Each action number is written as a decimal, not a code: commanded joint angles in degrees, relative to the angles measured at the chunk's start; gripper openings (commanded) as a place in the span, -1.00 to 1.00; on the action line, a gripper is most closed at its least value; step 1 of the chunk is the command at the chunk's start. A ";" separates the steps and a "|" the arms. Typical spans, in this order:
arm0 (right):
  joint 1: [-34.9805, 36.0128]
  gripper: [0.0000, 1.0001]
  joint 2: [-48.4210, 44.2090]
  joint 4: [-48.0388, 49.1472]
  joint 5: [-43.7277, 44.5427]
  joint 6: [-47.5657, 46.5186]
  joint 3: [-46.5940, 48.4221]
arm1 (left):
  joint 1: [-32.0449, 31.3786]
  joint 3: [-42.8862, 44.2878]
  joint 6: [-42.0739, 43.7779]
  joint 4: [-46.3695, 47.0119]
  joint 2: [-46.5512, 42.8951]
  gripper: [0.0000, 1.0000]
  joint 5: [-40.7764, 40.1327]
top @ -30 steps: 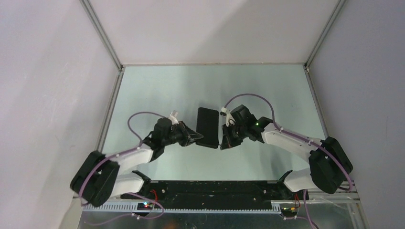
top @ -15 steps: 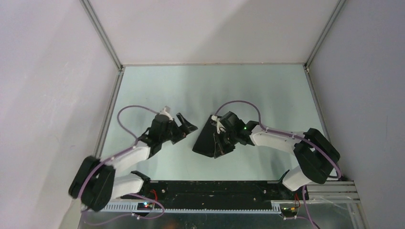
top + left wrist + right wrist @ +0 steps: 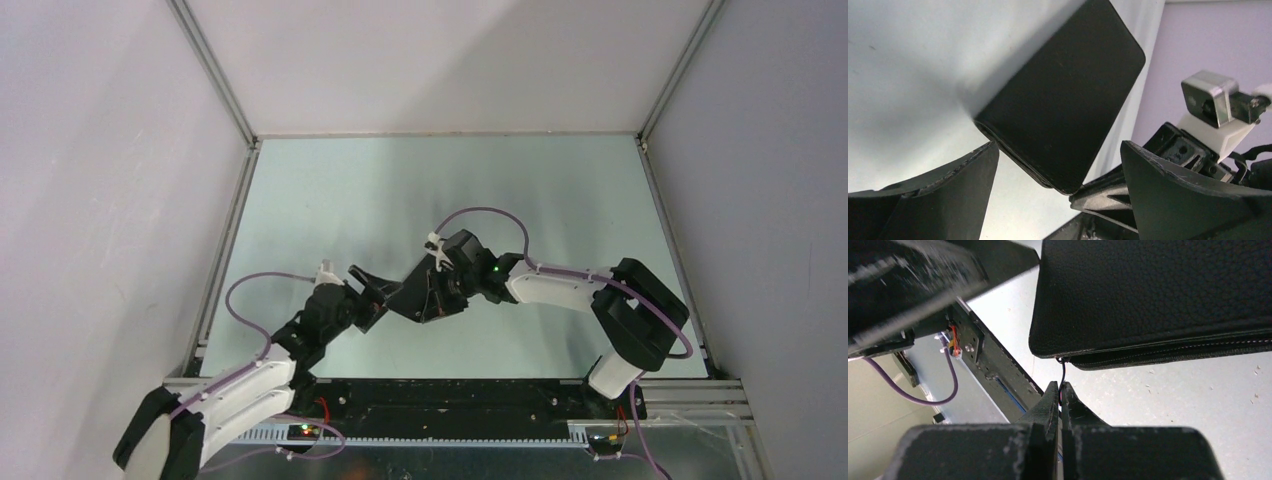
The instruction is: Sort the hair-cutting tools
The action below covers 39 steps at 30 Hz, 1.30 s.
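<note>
The left arm is slanting up from the near-left corner of the pale green table (image 3: 400, 190). The left gripper (image 3: 1059, 147) is sitting just left of the table's middle. Its jaws are standing wide apart, and its fingers (image 3: 948, 200) are gripping nothing. In the left wrist view they are framing the near corner of a black zip case (image 3: 1063, 100) without touching it.

The case is lying between the two grippers, near the front-centre of the table and skewed to the table's edges (whether it is lying flat or is partly lifted, I cannot tell). Its pebbled cover and closed zip seam are filling the top of the right wrist view.

The hair-cutting tools are not showing in any view.

Just right of the case, the right gripper (image 3: 1059, 390) is pressing its jaws tightly together. They are pinching the thin zipper pull (image 3: 1063, 372), which is hanging from the case's corner. The right arm's wrist camera (image 3: 1209, 97) is showing beyond the case in the left wrist view.

The right arm is stretching leftward from the near-right base, with a purple cable (image 3: 480, 215) arching over its wrist.
</note>
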 commanded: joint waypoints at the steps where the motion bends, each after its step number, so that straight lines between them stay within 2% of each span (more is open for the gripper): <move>1: 0.36 -1.00 -0.10 7.14 1.78 3.49 2.69 | -4.42 -1.02 -7.84 8.16 2.21 0.94 -3.63; 9: -0.28 -1.00 -0.58 8.93 5.06 5.83 3.45 | -9.82 -0.81 -11.73 8.09 3.07 0.93 -8.22; 17: -0.97 -1.00 -1.82 11.26 4.84 7.05 3.45 | -10.82 -1.52 -13.76 6.87 1.58 0.92 -10.60; 24: 0.54 -1.00 -2.78 11.47 4.08 7.83 3.44 | -13.18 -1.38 -16.32 13.58 7.90 0.71 -12.14; 26: 0.85 -1.00 -3.29 11.18 3.89 7.70 3.38 | -13.40 -1.18 -16.69 14.91 9.37 0.63 -12.77; 30: 0.94 -1.00 -4.48 7.26 4.47 5.48 3.44 | -13.45 -1.25 -17.00 16.03 9.83 0.32 -13.48; 39: 0.56 -1.00 -6.89 -2.75 9.54 -0.91 3.17 | -13.41 -2.09 -15.81 8.10 1.41 -0.69 -17.57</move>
